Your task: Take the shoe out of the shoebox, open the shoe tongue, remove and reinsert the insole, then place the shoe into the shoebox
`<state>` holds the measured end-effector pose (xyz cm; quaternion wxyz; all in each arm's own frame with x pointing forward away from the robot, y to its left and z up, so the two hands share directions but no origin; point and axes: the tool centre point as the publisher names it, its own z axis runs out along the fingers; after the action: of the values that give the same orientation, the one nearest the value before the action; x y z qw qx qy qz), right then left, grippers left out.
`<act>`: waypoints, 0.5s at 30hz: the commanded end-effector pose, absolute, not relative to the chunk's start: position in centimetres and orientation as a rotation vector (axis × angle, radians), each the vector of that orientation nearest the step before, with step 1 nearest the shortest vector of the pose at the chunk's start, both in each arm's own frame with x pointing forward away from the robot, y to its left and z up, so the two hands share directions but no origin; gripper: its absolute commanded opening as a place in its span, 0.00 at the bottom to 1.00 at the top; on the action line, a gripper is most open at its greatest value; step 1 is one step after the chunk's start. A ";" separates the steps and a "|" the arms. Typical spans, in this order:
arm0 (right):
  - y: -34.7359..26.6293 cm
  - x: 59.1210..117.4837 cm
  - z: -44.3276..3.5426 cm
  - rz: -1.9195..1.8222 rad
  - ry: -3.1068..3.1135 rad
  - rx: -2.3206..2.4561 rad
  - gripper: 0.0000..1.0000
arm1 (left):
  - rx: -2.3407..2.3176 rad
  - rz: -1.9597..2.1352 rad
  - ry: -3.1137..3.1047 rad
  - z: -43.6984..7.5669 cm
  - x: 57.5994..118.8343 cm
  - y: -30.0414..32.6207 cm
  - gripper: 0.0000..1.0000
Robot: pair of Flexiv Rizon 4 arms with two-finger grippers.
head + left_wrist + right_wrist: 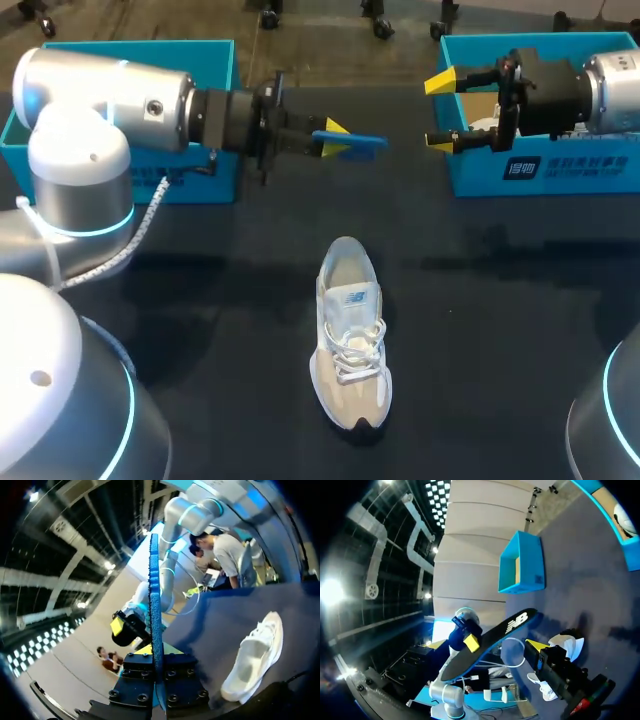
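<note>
So the shoe (350,340) is out, its insole (368,145) pinched in my left gripper (338,141) beyond the shoe; right gripper (440,111) gapes wide, empty. Reinserting and boxing remain.

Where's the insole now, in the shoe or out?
Out. The left gripper is shut on the blue insole in the air, well apart from the shoe.

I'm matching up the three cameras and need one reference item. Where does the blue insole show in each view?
Head view: insole held in the left gripper, beyond the shoe.
Left wrist view: insole edge-on, upright between this gripper's fingers.
Right wrist view: insole broad face on, looking dark, ahead of this gripper, held by the other arm.
Shared landmark: the shoe, partly hidden in the right wrist view.
</note>
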<state>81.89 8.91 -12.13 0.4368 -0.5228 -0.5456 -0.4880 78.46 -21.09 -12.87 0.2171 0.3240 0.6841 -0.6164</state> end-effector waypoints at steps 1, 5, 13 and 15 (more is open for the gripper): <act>9.0 81.9 -12.2 -1.213 -1.359 -1.301 1.00 | 0.704 -1.770 2.118 -12.2 77.1 -19.9 0.00; 9.0 81.9 -12.2 -1.213 -1.359 -1.301 1.00 | -0.059 -1.792 2.705 -12.8 78.7 -19.4 0.00; 9.0 81.9 -12.2 -1.213 -1.359 -1.301 1.00 | -0.059 -1.792 2.705 -12.8 78.7 -19.4 0.00; 9.0 81.9 -12.2 -1.213 -1.359 -1.301 1.00 | -0.059 -1.792 2.705 -12.8 78.7 -19.4 0.00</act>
<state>81.89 8.90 -12.13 0.4368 -0.5228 -0.5456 -0.4880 78.60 -19.11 -13.27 0.0682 0.1349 0.7811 -0.6058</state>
